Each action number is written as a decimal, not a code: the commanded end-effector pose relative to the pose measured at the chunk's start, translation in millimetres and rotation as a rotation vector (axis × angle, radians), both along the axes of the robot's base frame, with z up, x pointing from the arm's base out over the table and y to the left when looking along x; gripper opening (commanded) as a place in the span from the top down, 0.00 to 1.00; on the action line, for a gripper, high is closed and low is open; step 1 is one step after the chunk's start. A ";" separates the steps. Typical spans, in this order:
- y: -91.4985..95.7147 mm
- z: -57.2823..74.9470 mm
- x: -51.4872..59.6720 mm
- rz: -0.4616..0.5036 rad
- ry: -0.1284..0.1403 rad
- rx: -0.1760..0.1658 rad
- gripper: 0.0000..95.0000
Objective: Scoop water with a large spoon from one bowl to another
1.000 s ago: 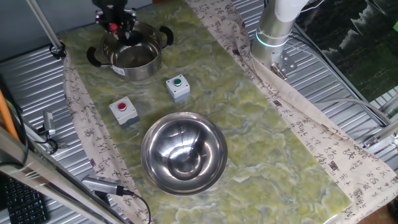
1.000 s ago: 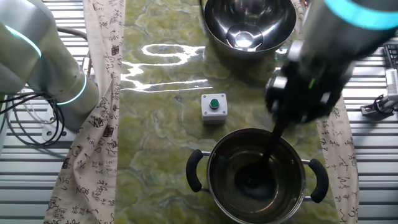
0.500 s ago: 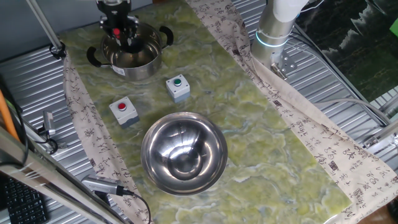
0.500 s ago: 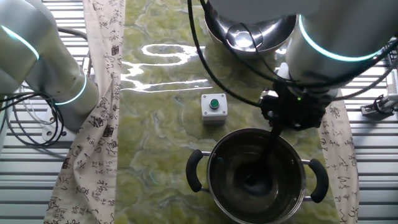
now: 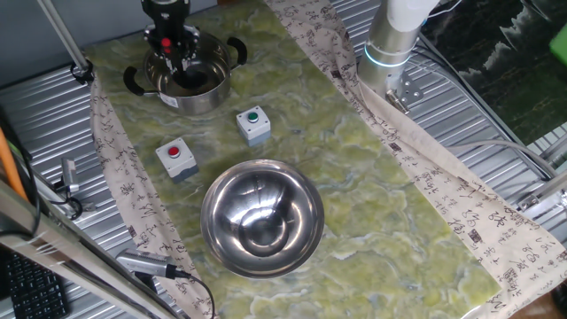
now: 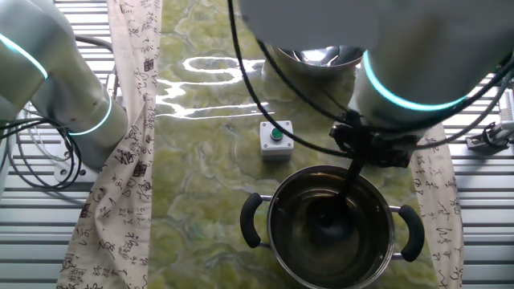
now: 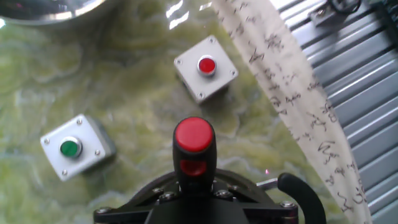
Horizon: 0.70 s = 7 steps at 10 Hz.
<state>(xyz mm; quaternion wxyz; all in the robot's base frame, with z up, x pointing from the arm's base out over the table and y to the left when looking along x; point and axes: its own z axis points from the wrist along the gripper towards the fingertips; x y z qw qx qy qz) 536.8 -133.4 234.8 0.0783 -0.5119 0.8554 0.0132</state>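
Observation:
The small steel pot [image 5: 188, 81] with two black loop handles stands at the far left of the table and shows from above in the other fixed view [image 6: 299, 241]. My gripper [image 5: 170, 42] hangs over it, shut on the large spoon [image 6: 351, 178]. The spoon's dark shaft slants down into the pot, and its bowl is a dark blur near the bottom. Its red end [image 7: 194, 134] shows in the hand view just above the gripper [image 7: 196, 186]. Water [image 6: 315, 210] shows only as faint glints inside the pot. The wide mirror-shiny bowl [image 5: 261, 217] sits near the table's front; the arm mostly hides it in the other fixed view [image 6: 315, 54].
A grey box with a red button [image 5: 175, 158] and one with a green button [image 5: 252, 123] lie between pot and bowl, and both show in the hand view [image 7: 205, 67] [image 7: 70, 149]. Patterned cloth strips [image 5: 416, 168] edge the green mat, with ribbed metal beyond.
My gripper has moved down over the pot, carrying the spoon deeper into it. The arm now covers more of the wide bowl in the other fixed view.

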 end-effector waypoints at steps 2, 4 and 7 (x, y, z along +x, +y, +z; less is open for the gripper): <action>1.9 -0.4 1.1 -0.019 -0.039 0.082 1.00; 1.9 -0.5 1.0 -0.021 -0.048 0.094 1.00; 0.5 -5.0 1.0 -0.015 -0.055 0.090 1.00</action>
